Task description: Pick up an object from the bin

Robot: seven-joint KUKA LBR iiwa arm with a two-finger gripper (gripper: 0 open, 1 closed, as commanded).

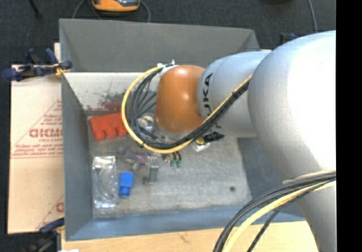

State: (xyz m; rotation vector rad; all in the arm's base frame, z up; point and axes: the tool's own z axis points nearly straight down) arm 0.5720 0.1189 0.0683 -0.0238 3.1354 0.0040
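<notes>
- Camera view: the arm reaches in from the right. Its orange wrist cover [178,98] and cable loop hang over the left-middle of the bin [76,149].
- Camera view: the gripper [148,165] sits below that cover, low over the floor. Whether it is open, closed or holding anything cannot be told, because the cover hides most of it.
- Camera view: the nearest candidates are the small grey pieces [134,158], which lie at the gripper. The blue block [125,184] and the clear plastic wrapper [104,180] lie just beside them, towards the near left corner. The orange brick [106,126] rests near the left wall.
- Recommended: commit to one grey piece. Close squarely across its narrow side.
- Caution: keep clear of the wrapper, which would likely crumple and slip.
- Recommended: lift straight up and confirm the hold before clearing the rim.
</notes>
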